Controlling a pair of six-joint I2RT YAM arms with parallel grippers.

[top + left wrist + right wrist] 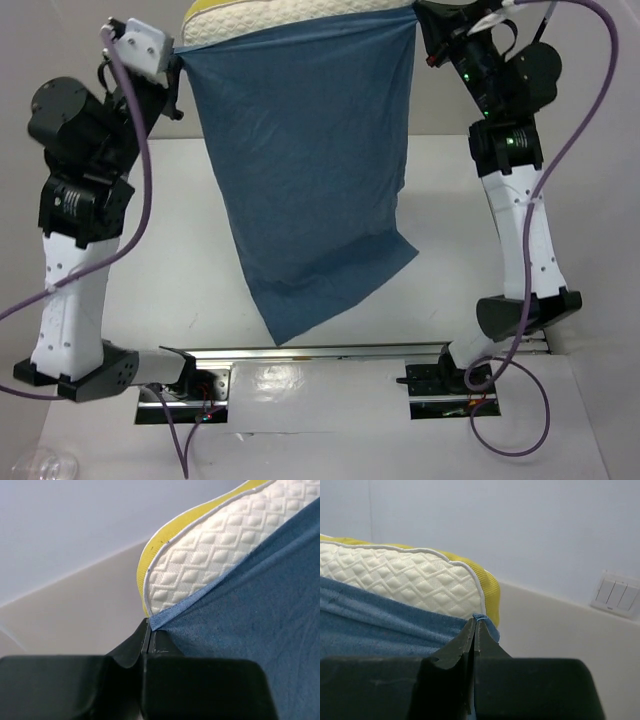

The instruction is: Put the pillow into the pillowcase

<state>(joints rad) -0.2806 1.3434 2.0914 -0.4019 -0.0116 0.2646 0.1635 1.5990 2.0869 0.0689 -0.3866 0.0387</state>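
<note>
The dusty-blue pillowcase (315, 170) hangs from its two top corners high above the table, its lower end trailing to the front. My left gripper (178, 62) is shut on its top left corner, and my right gripper (418, 22) is shut on its top right corner. The cream quilted pillow (290, 18) with a yellow side band pokes out of the pillowcase's mouth at the top edge of the overhead view. In the left wrist view the pillow (210, 555) sits above the pillowcase (260, 620) hem at my gripper (150, 630). The right wrist view shows the pillow (405, 580), the pillowcase (380, 625) and my gripper (475, 627).
The white table (180, 230) lies under the hanging cloth. Metal base rails (330, 352) run along the near edge. A clear plastic object (40, 465) sits at the bottom left corner. A wall switch plate (616, 596) shows in the right wrist view.
</note>
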